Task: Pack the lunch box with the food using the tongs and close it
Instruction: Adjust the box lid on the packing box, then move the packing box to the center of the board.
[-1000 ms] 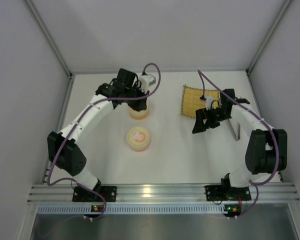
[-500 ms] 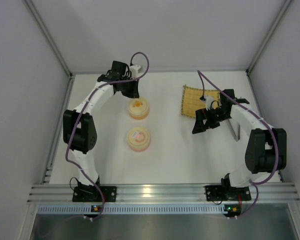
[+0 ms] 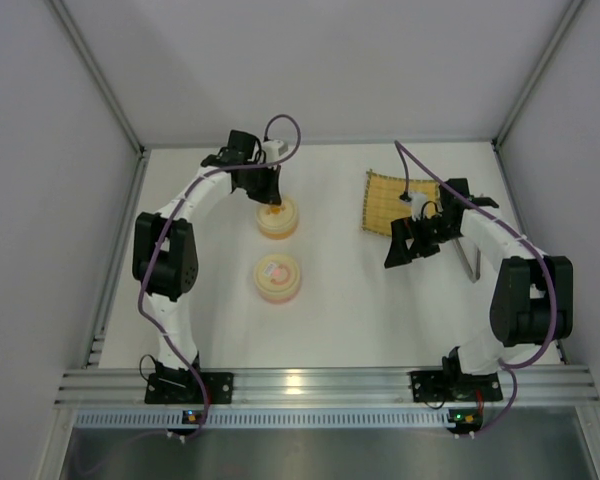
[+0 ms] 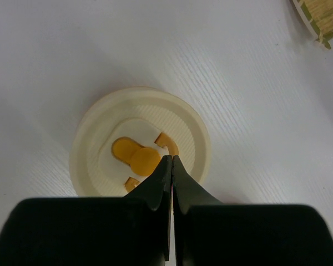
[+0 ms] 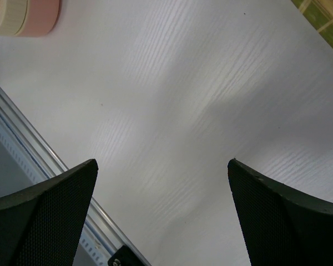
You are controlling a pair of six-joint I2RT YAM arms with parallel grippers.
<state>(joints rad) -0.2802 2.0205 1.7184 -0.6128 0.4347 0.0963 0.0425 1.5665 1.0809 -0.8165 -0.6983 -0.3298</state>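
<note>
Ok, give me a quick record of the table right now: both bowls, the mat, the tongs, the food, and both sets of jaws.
orange-rimmed bowl: farther one, lid on
pink-rimmed bowl: nearer one, lidded
bamboo mat: far right
tongs: lying just right of the right jaws, not held
food: none in view
left jaws: shut, tips over the orange-rimmed bowl's lid; contact unclear
right jaws: wide open, empty, beside the mat

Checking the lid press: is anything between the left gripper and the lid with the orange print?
Nothing visible does. The left gripper, jaws shut, hangs right over the lid, its tips at the raised centre beside the orange print. Only bare lid lies under them; whether they touch it cannot be told.
</note>
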